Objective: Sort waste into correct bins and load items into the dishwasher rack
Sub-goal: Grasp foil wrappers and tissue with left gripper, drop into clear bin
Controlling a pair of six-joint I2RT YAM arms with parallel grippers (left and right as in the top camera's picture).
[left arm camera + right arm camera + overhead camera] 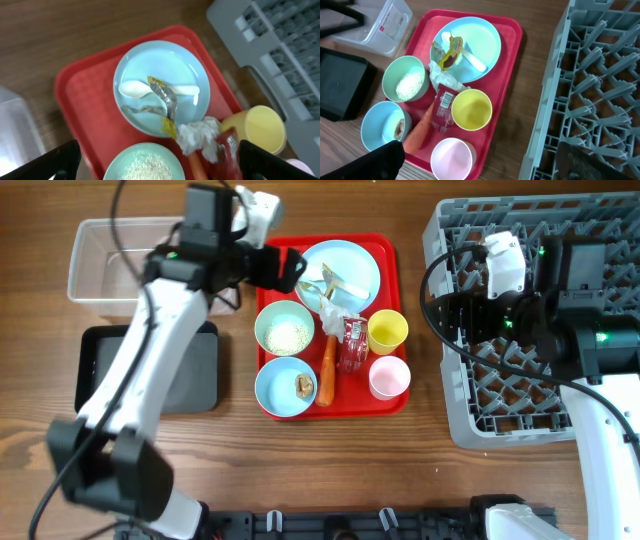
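Observation:
On the red tray [385, 246] sits a pale blue plate [350, 265] with a yellow scrap [156, 81]. Below it lie a white tissue [333, 315], a red-and-white wrapper [352, 345] and an orange carrot [328, 370]. One bowl [284, 328] holds rice, the other [285, 387] a brown lump. The yellow cup [387, 332] and pink cup [389, 377] stand at the tray's right. My left gripper [160, 167] hangs open above the rice bowl and plate. The right gripper [485, 165] is open and empty over the left edge of the grey rack [530, 420].
A clear tub [110, 260] stands at the far left, with the black tray [190, 370] just in front of it. A white spoon [135, 89] and a torn wrapper [167, 100] lie on the plate. Bare wood separates the red tray from the rack.

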